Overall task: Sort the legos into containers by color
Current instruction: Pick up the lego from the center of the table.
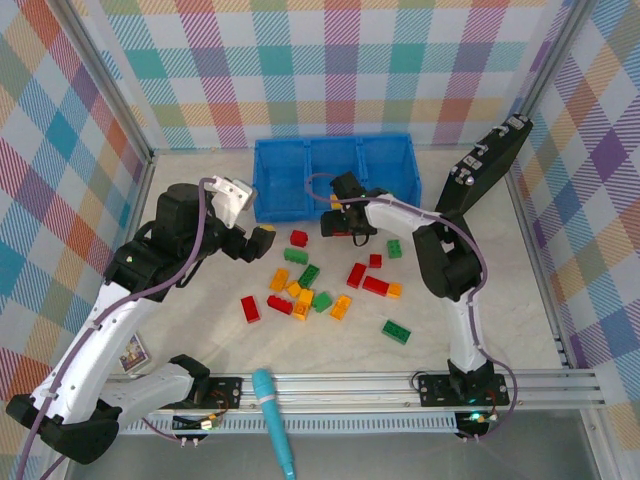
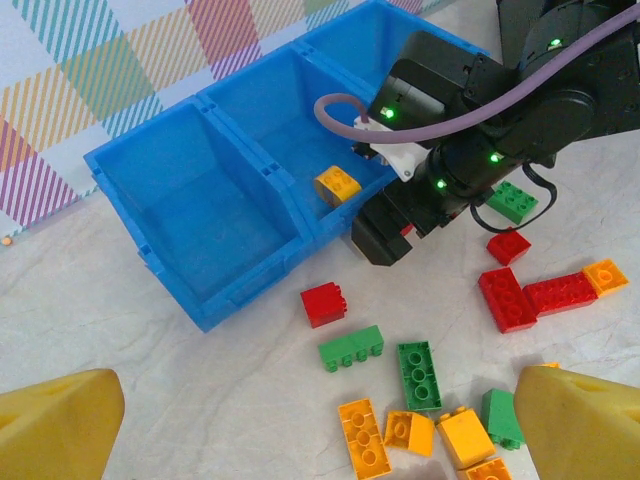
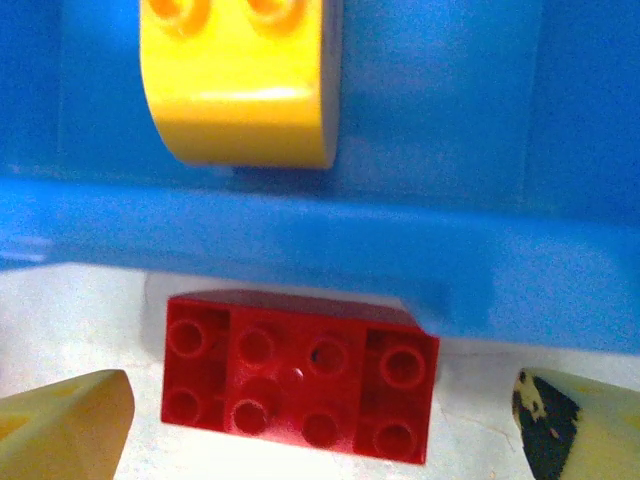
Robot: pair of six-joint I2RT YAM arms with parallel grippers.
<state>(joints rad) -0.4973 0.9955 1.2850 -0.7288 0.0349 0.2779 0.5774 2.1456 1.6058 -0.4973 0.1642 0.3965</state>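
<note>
right pincer (image 3: 320, 430) spread over red lego (image 3: 300, 375) | lego beside blue bin (image 3: 300, 250)

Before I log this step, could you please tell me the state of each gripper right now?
Left gripper: open, holding nothing.
Right gripper: open, over a red brick.

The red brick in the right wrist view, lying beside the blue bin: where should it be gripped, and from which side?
Take the red brick by its two short ends, coming straight down. It lies flat, studs up, one long side close to the bin wall, so a finger would hardly fit there. The open fingers flank both short ends.
</note>
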